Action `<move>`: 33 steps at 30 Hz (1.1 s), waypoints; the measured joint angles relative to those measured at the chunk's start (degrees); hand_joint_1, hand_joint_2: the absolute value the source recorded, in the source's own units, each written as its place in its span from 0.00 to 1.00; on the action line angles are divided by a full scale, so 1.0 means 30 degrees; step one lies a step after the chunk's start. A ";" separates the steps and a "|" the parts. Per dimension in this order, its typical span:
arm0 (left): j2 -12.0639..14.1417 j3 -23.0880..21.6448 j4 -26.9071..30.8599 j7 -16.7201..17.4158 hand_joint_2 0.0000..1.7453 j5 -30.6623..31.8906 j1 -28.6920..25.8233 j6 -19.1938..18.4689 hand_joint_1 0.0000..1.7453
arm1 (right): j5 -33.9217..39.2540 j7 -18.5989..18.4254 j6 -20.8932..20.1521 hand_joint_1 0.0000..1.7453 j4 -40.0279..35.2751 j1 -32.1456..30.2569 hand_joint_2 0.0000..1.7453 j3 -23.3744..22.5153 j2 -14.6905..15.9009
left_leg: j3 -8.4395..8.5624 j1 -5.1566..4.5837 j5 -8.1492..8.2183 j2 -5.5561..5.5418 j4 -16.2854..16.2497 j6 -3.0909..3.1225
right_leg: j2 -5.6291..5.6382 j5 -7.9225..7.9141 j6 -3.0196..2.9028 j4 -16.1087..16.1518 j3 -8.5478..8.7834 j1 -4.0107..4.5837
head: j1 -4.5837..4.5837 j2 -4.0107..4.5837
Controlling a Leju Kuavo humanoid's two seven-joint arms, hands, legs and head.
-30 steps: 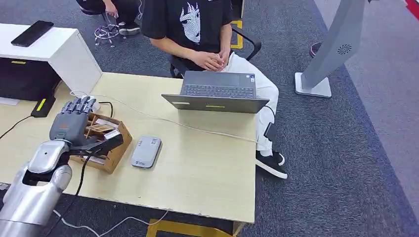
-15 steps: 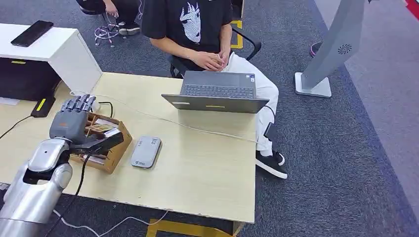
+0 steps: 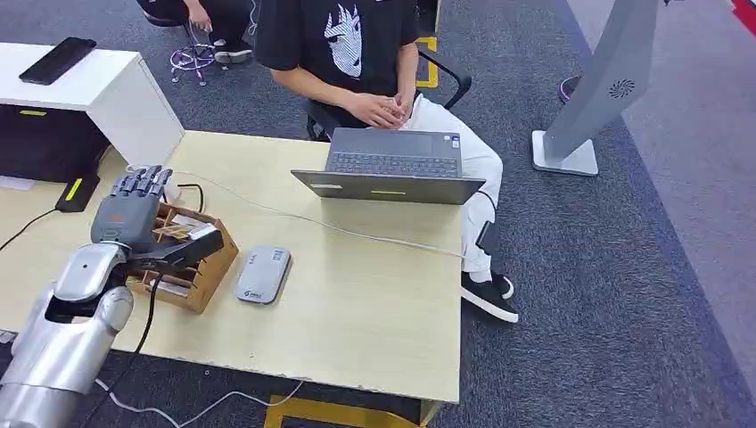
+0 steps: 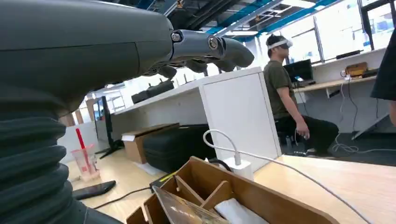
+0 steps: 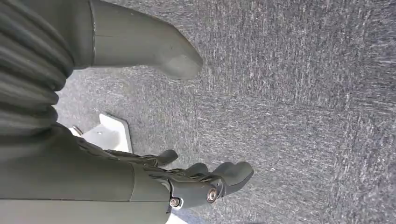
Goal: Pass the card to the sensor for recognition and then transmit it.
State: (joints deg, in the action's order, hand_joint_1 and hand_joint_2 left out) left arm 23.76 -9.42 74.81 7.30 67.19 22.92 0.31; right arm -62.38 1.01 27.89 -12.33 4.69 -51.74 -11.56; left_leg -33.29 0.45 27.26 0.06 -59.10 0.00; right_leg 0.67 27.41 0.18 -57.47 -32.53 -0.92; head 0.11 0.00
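Left robot hand (image 3: pixel 134 218): I see it hovering over the wooden card box (image 3: pixel 201 267) near the bench's left edge, fingers extended and apart, thumb stretched toward the sensor side, holding nothing.
Right robot hand (image 5: pixel 205 179): hanging over the grey carpet, fingers loosely curved and apart, nothing in them.
Card (image 3: pixel 198 232): I judge it is among the cards standing in the box's compartments, just under my left thumb; the left wrist view shows a glossy card (image 4: pixel 184 210) leaning in a slot.
Sensor (image 3: pixel 264 274): grey reader lying flat on the bench (image 3: pixel 357 294) just beside the box, toward the bench's front edge.
Risk, pick: cards stand close together between dividers; I could pinch two, or none.
Risk, box: it looks light, so a thumb pushing its wall could slide or tip it toward the sensor.
Risk, cable: a white cable (image 3: pixel 294 216) crosses the bench behind the box; a wide sweep could snag it.
Risk, handover: the person (image 3: pixel 357 45) sits behind the laptop (image 3: pixel 392 165), which I must clear.
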 joint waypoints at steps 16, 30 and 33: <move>-0.0153 0.0000 -0.1304 0.0007 1.00 -0.0401 0.0151 0.0095 0.00 | -0.0022 -0.0037 0.0000 0.00 0.0000 0.0002 1.00 0.0000 0.0000 | 0.0000 0.0000 0.0000 0.0001 0.0000 0.0000 | 0.0001 0.0000 0.0000 0.0000 0.0000 0.0000 | 0.0000 0.0000; -0.0495 0.0000 -0.1850 -0.0270 1.00 -0.0328 0.0814 0.0605 0.00 | 0.0051 0.0262 -0.0015 0.00 0.0000 0.0103 1.00 -0.0066 0.0000 | 0.0000 -0.0001 -0.0001 0.0000 0.0000 0.0000 | 0.0000 -0.0001 0.0000 0.0000 0.0002 -0.0001 | 0.0007 0.0000; -0.0656 -0.0007 -0.1952 -0.0379 1.00 -0.0306 0.0997 0.0977 0.00 | 0.0058 0.0262 -0.0015 0.00 0.0000 0.0118 1.00 -0.0109 0.0000 | 0.0000 -0.0001 -0.0001 0.0000 -0.0001 0.0000 | 0.0000 -0.0001 0.0000 0.0000 0.0001 -0.0001 | 0.0000 0.0000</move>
State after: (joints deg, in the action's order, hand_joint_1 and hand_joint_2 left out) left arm 21.79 -9.44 68.96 6.16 66.27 25.91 3.24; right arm -62.20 1.79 27.85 -12.33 5.05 -52.06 -11.56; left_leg -33.29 0.45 27.26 0.06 -59.11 0.00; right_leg 0.67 27.40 0.18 -57.46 -32.53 -0.92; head 0.11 0.00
